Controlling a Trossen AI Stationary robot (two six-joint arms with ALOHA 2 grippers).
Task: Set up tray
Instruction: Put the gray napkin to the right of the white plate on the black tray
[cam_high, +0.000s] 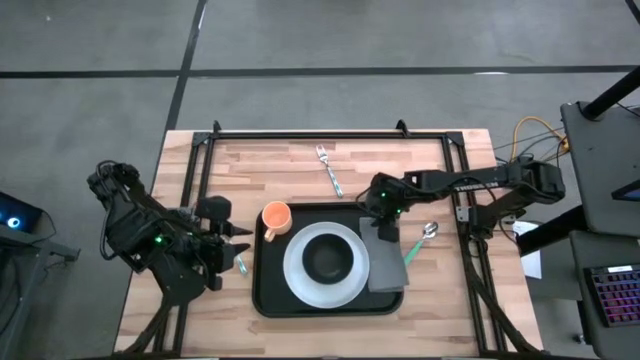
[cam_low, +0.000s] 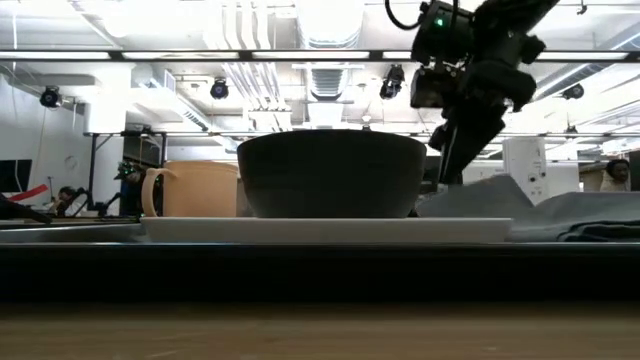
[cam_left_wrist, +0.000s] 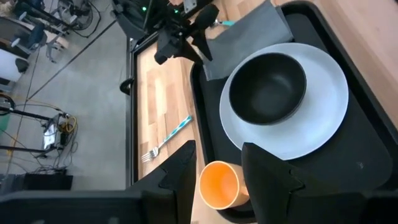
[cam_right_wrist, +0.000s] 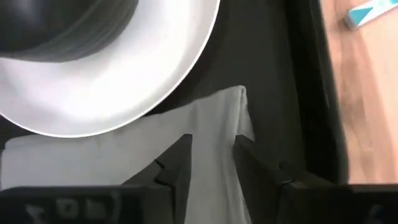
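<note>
right claw (cam_high: 384, 222) sits over the napkin (cam_high: 384, 258) at the right edge of the tray (cam_high: 262, 292), centre of the overhead frame. its wrist view shows the fingers (cam_right_wrist: 177, 163) parted a little either side of a raised fold of the napkin, apparently not pinching it; can't say for sure. left claw (cam_high: 236, 240) waits just left of the tray, fingers apart, holding nothing.

progress, judging by layout: plate (cam_high: 296, 275) is on the tray with the black bowl (cam_high: 326, 259) on it, orange cup (cam_high: 276, 217) in the tray's upper left corner, napkin beside the plate on the right. left to do, i'd guess: cutlery. fork (cam_high: 328, 169) lies on the table above the tray, spoon (cam_high: 421, 240) to its right, and a teal-handled piece (cam_high: 240, 264) by the left claw, all off the tray.

hard to read: that teal piece is mostly hidden, so can't tell what it is. level view is blocked by the bowl and tray rim, so no cutlery shows there.
</note>
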